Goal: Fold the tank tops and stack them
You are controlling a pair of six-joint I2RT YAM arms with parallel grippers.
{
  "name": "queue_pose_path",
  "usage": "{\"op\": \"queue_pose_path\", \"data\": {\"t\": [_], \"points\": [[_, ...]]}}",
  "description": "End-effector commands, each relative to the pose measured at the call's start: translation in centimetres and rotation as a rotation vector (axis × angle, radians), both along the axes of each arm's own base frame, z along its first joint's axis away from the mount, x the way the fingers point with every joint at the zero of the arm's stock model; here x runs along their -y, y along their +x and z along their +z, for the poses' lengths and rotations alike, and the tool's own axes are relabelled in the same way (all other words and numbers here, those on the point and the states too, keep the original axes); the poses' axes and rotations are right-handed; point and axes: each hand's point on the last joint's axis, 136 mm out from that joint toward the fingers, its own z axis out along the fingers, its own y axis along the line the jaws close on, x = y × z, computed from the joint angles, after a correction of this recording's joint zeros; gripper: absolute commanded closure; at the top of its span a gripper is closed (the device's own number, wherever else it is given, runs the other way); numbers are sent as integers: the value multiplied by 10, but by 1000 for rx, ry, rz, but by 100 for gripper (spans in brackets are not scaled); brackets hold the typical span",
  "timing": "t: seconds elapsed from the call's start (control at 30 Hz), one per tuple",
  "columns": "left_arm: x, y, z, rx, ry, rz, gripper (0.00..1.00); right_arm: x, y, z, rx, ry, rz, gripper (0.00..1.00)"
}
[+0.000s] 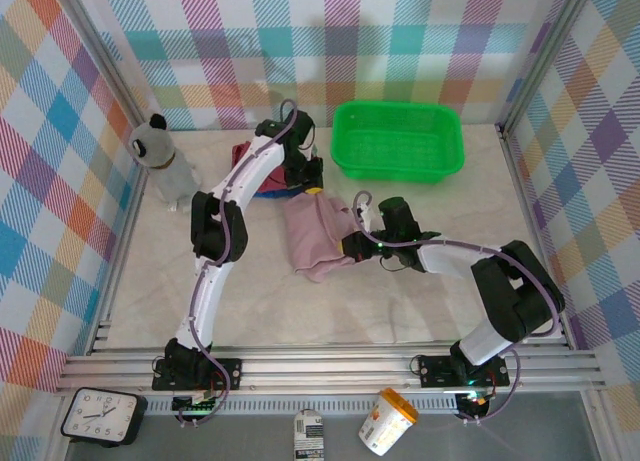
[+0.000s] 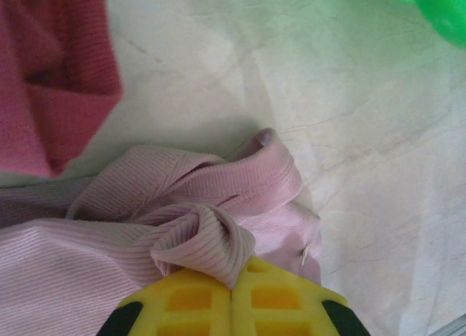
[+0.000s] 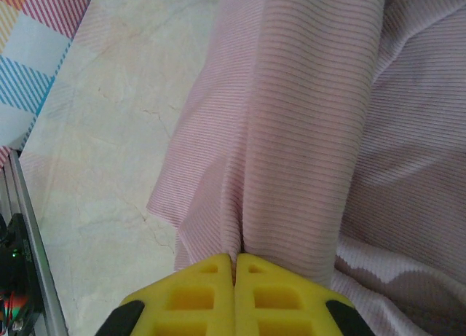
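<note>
From above, the green basket (image 1: 398,141) sat at the far edge of the worktop (image 1: 440,301), right of centre, its mesh floor in plain sight from wall to wall. The pink top (image 1: 315,236) lay bunched mid-worktop, just in front of the basket's left corner but apart from it. The left pincer (image 1: 312,188) reached down at the top's far edge and the right pincer (image 1: 352,246) at its right edge. Behind the left arm lay the red top (image 1: 243,153) and the blue top (image 1: 270,192), close together at the far left. Bare worktop stretched from the pink top to the near rail (image 1: 330,366) and out to the right.

The left wrist view gave what the overhead one could not: the left pincer (image 2: 231,296) was closed, its yellow tips pressed together on a rolled fold of the pink top (image 2: 182,197). A corner of the red top (image 2: 51,81) lay at upper left, apart from the pink one, with pale worktop (image 2: 328,95) between. The basket (image 2: 433,8) edged in at upper right.

The right wrist view showed the right pincer (image 3: 234,278) likewise clamped on a raised ridge of the pink top (image 3: 306,132), the ribbed cloth running away from the tips. To the left lay open worktop (image 3: 109,132), bounded by the checked wall (image 3: 36,52) and the metal rail (image 3: 29,227).
</note>
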Motion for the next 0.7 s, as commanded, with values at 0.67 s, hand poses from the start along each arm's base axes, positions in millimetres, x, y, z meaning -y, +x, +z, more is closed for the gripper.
{"op": "queue_pose_path", "data": {"t": [0.67], "points": [[112, 23, -20, 145, -294, -187, 82, 98, 7, -50, -88, -225, -376, 88]]}}
